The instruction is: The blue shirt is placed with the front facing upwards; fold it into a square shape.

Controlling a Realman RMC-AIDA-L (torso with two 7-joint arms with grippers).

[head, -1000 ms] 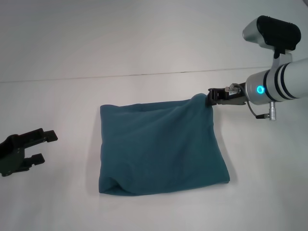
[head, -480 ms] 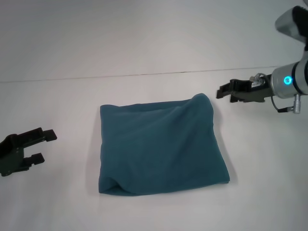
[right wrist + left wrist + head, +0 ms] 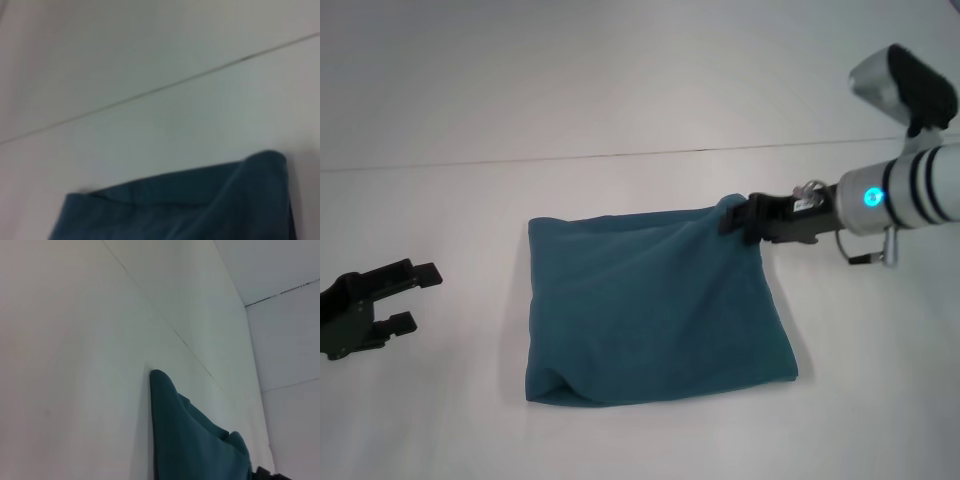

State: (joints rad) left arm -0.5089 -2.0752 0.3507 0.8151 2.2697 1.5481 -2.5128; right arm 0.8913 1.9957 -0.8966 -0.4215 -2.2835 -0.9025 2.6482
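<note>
The blue shirt [image 3: 650, 310] lies folded into a rough square in the middle of the white table, plain teal side up, with no lettering showing. My right gripper [image 3: 738, 216] reaches in from the right and sits at the shirt's far right corner, which bulges up slightly against it. It does not grip the cloth. The left gripper [image 3: 408, 295] hangs open above the table well to the left of the shirt, holding nothing. The shirt's far edge also shows in the left wrist view [image 3: 195, 440] and in the right wrist view [image 3: 190, 205].
The white table [image 3: 620, 100] stretches on all sides of the shirt. A thin dark seam line [image 3: 570, 157] runs across it behind the shirt.
One second ago my right gripper was at the shirt's far right corner. It then drew back to the right, off the cloth, and has now returned to that corner. The left arm barely moved.
</note>
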